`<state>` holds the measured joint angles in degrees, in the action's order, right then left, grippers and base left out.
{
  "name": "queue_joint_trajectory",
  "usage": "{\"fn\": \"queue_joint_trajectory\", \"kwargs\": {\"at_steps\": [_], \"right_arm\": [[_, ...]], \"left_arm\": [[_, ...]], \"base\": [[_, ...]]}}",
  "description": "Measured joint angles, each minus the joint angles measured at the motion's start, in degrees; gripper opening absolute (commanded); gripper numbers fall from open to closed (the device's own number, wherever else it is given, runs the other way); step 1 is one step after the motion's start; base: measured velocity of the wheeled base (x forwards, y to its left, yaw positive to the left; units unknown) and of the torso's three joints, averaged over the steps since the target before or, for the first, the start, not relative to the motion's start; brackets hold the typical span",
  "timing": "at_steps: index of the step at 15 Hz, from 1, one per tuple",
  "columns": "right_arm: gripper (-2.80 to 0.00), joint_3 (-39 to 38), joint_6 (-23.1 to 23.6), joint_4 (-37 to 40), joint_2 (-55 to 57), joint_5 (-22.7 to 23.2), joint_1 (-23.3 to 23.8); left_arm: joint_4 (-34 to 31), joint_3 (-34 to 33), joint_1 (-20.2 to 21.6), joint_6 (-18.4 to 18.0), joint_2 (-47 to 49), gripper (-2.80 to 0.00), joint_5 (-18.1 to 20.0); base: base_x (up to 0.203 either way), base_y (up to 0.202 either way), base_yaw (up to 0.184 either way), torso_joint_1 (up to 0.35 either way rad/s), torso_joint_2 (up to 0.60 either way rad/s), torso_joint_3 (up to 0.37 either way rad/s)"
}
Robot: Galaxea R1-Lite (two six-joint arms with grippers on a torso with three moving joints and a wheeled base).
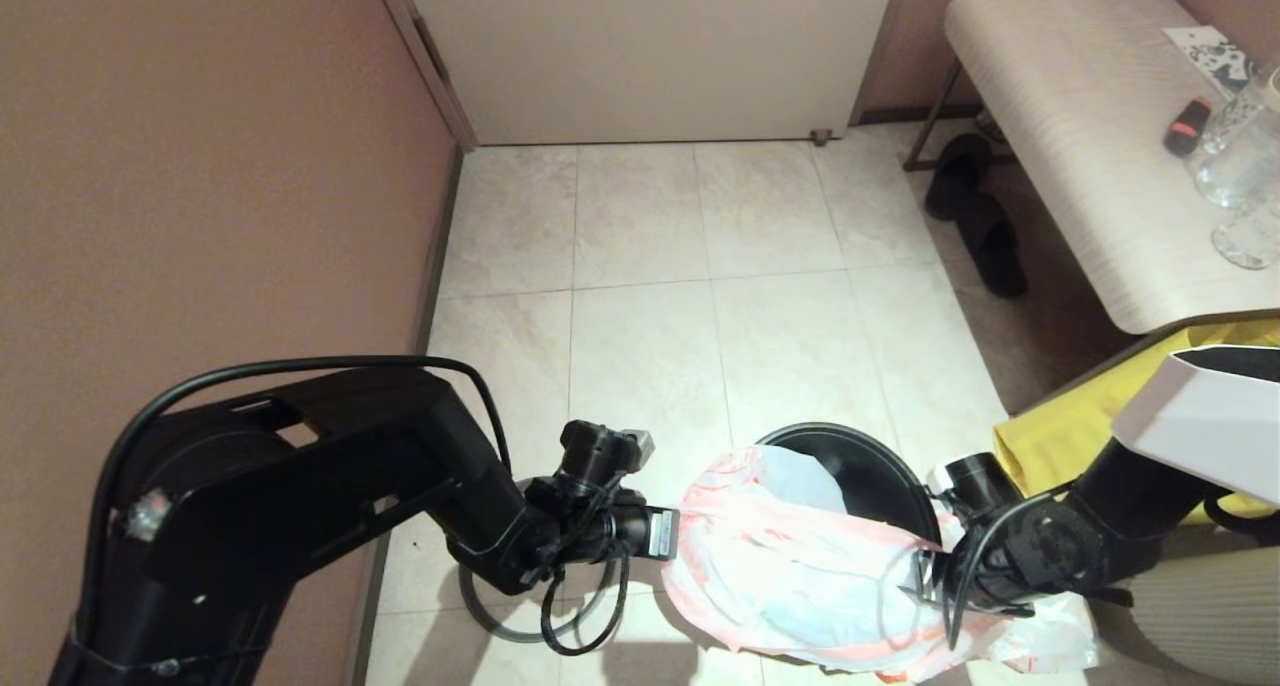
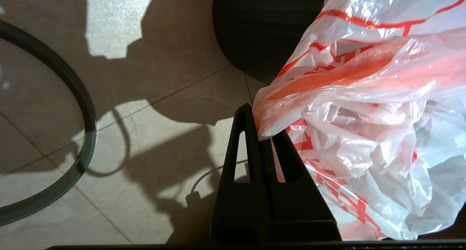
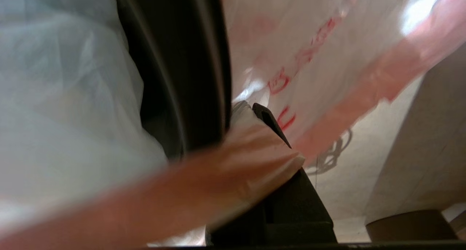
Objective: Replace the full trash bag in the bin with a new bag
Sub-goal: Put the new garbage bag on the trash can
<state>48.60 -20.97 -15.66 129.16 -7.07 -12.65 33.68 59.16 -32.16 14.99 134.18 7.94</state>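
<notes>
Glossy beige floor tiles (image 1: 650, 356), both grippers (image 2: 260, 133) (image 3: 255, 113) pinching crinkly new bag (image 1: 790, 566) across round black bin (image 1: 880, 471)

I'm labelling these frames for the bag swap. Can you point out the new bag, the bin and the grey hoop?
new bag (image 1: 790, 566): head view, on its white middle, stretched between both grippers.
bin (image 1: 870, 471): head view, on its black inner wall.
grey hoop (image 2: 85, 111): left wrist view, on its curved band lying on the floor.
</notes>
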Motion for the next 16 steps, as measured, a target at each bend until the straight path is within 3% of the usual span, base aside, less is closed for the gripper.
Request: {"fn": "queue_joint_trajectory", "kwargs": {"at_steps": [2, 7, 11, 14, 16], "right_arm": [[-2.8, 5.58, 0.48, 1.54, 2.82, -0.06, 0.4], [-2.8, 19.9, 0.87, 3.42, 9.05, 0.24, 0.5], [-2.8, 32.56, 0.86, 1.44, 11.53, 0.1, 0.34], [-2.8, 33.18, -1.17, -6.78, 11.86, 0.0, 0.62], [-2.8, 30.8, -1.82, -14.88, 12.05, -0.21, 1.07]], "left_arm": [[-2.23, 3.36, 0.29, 0.28, 1.27, -2.8, -0.92], [-1.56, 8.38, 1.15, 2.71, 4.24, -2.8, -7.35], [7.79, 8.46, 1.46, 5.63, 5.34, -2.8, -12.08], [13.4, 8.13, 1.61, 6.75, 6.02, -2.8, -15.12], [13.78, 8.98, 1.65, 7.0, 6.59, -2.8, -16.54]], "base": [[0.0, 0.0, 0.0, 0.0, 0.0, 0.0], [0.0, 0.0, 0.0, 0.0, 0.0, 0.0], [0.0, 0.0, 0.0, 0.0, 0.0, 0.0], [0.0, 0.0, 0.0, 0.0, 0.0, 0.0], [0.0, 0.0, 0.0, 0.0, 0.0, 0.0]]}}
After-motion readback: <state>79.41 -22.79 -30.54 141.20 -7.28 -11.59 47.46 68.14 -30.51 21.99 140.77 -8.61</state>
